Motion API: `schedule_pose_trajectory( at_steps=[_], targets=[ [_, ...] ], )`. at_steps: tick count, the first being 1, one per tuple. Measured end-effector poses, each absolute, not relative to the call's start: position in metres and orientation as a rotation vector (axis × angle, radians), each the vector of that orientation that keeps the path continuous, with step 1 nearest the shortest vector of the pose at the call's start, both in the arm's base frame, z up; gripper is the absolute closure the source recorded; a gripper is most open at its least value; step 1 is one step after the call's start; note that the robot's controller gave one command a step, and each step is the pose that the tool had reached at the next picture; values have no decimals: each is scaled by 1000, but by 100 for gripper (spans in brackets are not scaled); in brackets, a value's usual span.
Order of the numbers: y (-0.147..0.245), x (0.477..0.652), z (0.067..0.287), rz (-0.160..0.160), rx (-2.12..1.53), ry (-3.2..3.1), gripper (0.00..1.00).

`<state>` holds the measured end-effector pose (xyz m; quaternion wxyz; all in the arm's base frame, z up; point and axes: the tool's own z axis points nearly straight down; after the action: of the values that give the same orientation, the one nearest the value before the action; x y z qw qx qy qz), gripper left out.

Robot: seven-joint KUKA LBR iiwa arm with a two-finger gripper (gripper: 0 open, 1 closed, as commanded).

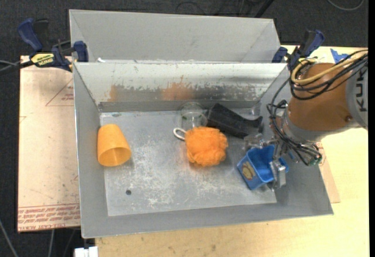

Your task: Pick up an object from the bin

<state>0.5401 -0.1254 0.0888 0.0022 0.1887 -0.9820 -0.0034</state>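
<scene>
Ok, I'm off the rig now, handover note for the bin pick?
Pincer: low at the right end of the bin, close beside the blue box; no hold on it can be made out.
Things: blue box on the floor by the right wall; orange puff mid-bin, with a clear cup and a black thing behind it; orange cup on its side at the left.
Done: nothing visibly lifted.
Left: grip one thing and lift it clear.
</scene>
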Motion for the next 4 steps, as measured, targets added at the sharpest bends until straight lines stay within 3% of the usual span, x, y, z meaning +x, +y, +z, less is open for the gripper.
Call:
schedule_pose_trajectory(
  at_steps=[2, 3, 4],
  targets=[
    [-127, 530, 98, -15, 593, -3093, 100],
    [-122, 519, 93, -15, 1103, -2958, 100],
    [-122, 519, 93, -15, 1103, -2958, 100]
  ],
)
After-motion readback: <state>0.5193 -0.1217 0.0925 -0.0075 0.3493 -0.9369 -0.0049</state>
